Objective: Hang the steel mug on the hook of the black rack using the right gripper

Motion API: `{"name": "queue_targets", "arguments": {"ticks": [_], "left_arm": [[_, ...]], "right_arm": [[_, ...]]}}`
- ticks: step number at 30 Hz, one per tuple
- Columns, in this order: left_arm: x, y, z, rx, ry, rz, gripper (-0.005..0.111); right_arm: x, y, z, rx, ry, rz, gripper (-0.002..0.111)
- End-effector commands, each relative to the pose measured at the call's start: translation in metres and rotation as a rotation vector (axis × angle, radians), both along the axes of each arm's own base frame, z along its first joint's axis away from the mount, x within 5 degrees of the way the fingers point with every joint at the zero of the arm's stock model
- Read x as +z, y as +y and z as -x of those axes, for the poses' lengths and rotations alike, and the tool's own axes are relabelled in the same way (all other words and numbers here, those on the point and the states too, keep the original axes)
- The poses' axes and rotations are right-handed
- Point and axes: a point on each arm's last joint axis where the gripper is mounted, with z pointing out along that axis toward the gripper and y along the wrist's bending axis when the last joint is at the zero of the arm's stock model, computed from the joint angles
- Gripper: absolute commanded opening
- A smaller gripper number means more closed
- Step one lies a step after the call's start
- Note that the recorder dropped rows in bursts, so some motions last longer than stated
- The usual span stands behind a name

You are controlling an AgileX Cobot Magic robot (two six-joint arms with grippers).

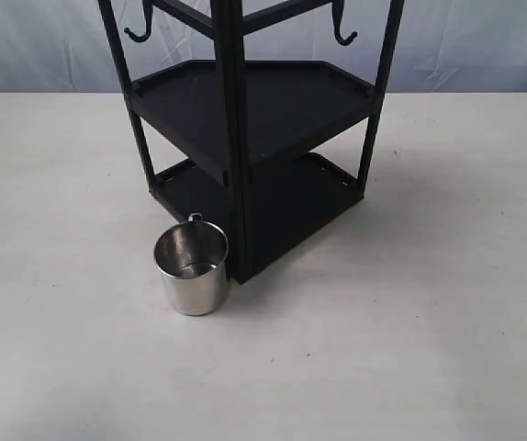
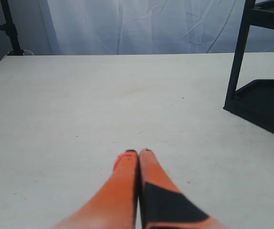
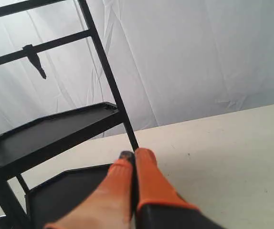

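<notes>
Steel mug (image 1: 192, 267) stood beside the black rack (image 1: 245, 138), likely light, hard and slippery; right gripper (image 3: 132, 153) fingers were clenched, empty, so grabbing its rim seemed best.

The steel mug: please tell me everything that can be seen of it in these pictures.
The steel mug is a small shiny cylinder of what looks like stainless steel, with a mirror-like wall. It stands upright and open-topped on the pale table, and it looks empty. A thin wire-loop handle shows at its far rim, facing the black rack. The mug sits just beside the rack's front corner post, on the left in the exterior view; whether they touch cannot be told. No end effector holds it.
</notes>
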Motion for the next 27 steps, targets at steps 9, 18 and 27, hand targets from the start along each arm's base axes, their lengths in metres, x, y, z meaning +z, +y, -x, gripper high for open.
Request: {"name": "queue_targets", "arguments": {"ticks": [9, 18, 27], "left_arm": [[0.001, 0.0, 0.0, -0.004, -0.005, 0.005, 0.0], [0.001, 0.0, 0.0, -0.004, -0.005, 0.005, 0.0], [0.001, 0.0, 0.0, -0.004, -0.005, 0.005, 0.0]], "right_arm": [[0.006, -0.001, 0.001, 0.023, -0.014, -0.695, -0.001], [0.012, 0.005, 0.003, 0.073, 0.088, -0.827, -0.001], [0.094, -0.002, 0.021, 0.1, -0.242, -0.588, -0.001]]}}
